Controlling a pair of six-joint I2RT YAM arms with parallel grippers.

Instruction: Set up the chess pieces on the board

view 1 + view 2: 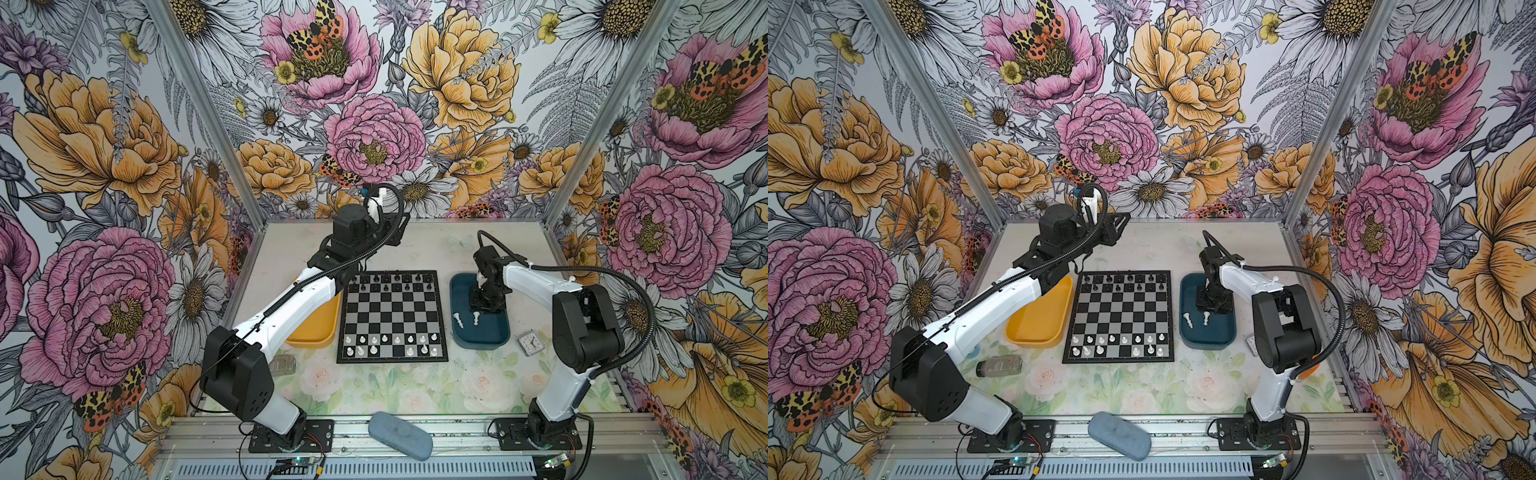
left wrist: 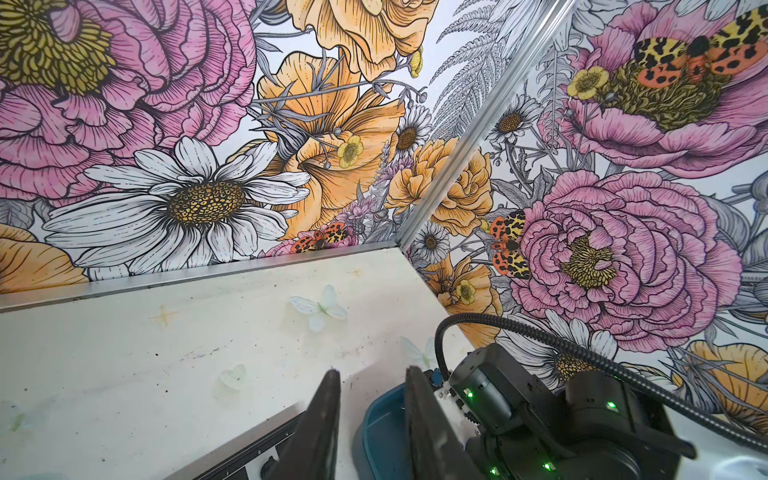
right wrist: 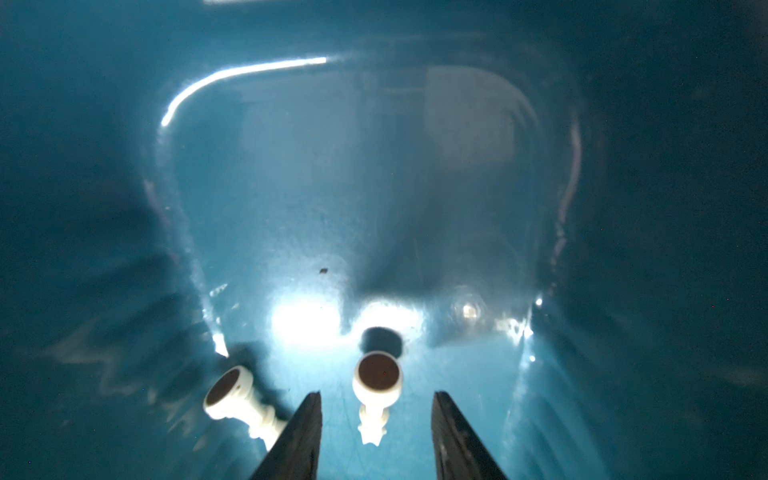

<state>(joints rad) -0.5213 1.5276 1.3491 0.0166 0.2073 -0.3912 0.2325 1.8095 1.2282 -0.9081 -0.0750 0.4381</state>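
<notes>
The board (image 1: 392,307) (image 1: 1121,309) lies mid-table in both top views. Several white chess pieces (image 1: 384,338) stand on its two near rows, and black ones fill the far rows. Two more white pieces lie on their sides in the blue tray (image 1: 498,336): one (image 3: 376,390) sits between the fingers of my right gripper (image 3: 377,392), untouched, the other (image 3: 239,399) just outside a finger. The right gripper (image 1: 484,307) is open and low in the tray. My left gripper (image 2: 372,370) (image 1: 401,226) hangs above the table's back, open a little and empty.
A yellow tray (image 1: 316,332) sits left of the board, partly under the left arm. A small clock (image 1: 528,343) lies right of the blue tray, a small clear bottle (image 1: 998,365) near the left arm, and a grey-blue pouch (image 1: 399,434) on the front rail.
</notes>
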